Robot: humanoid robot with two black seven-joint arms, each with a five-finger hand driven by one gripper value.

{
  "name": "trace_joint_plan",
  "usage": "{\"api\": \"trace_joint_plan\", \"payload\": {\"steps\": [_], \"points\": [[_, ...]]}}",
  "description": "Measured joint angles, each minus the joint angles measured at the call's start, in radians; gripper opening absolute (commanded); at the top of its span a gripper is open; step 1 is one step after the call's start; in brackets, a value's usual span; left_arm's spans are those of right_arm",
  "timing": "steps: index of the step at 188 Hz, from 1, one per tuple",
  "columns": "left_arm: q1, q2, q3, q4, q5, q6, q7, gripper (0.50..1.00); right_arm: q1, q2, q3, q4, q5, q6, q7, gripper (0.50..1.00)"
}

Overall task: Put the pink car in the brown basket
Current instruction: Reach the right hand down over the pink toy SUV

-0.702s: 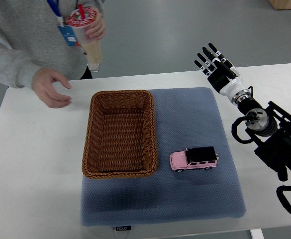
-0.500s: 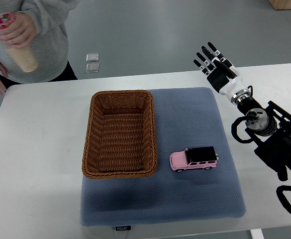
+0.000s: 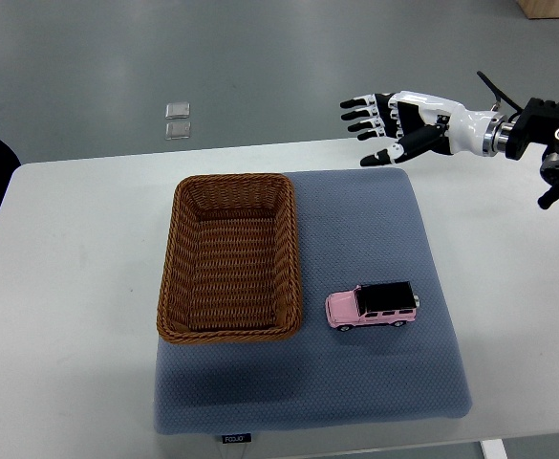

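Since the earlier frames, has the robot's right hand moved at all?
Yes. The right hand has swung left, fingers now pointing left over the far edge of the blue-grey mat. The pink toy car lies untouched.

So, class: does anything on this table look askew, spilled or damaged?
Nothing stands out. The pink car sits upright on the blue mat beside the empty brown basket; the right robot hand hovers open.

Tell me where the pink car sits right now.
In the top view the pink car sits on the blue mat, just right of the brown basket's near right corner, well below the open right hand.
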Motion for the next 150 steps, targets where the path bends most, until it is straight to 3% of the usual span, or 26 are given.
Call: {"api": "trace_joint_plan", "payload": {"steps": [28, 62, 118, 150], "points": [[0.0, 0.0, 0.0, -0.015, 0.0, 0.0, 0.0, 1.0, 0.098, -0.136, -0.18, 0.269, -0.24, 0.005, -0.04, 0.907], [0.0, 0.0, 0.001, -0.016, 0.0, 0.0, 0.0, 1.0, 0.123, -0.221, -0.266, 0.447, -0.269, 0.005, -0.124, 0.905], [0.0, 0.0, 0.002, -0.016, 0.0, 0.0, 0.0, 1.0, 0.04, -0.264, -0.269, 0.565, -0.119, -0.01, -0.153, 0.905], [0.0, 0.0, 0.002, -0.01, 0.0, 0.0, 0.0, 1.0, -0.057, -0.246, -0.267, 0.571, -0.11, -0.11, -0.153, 0.903]]}}
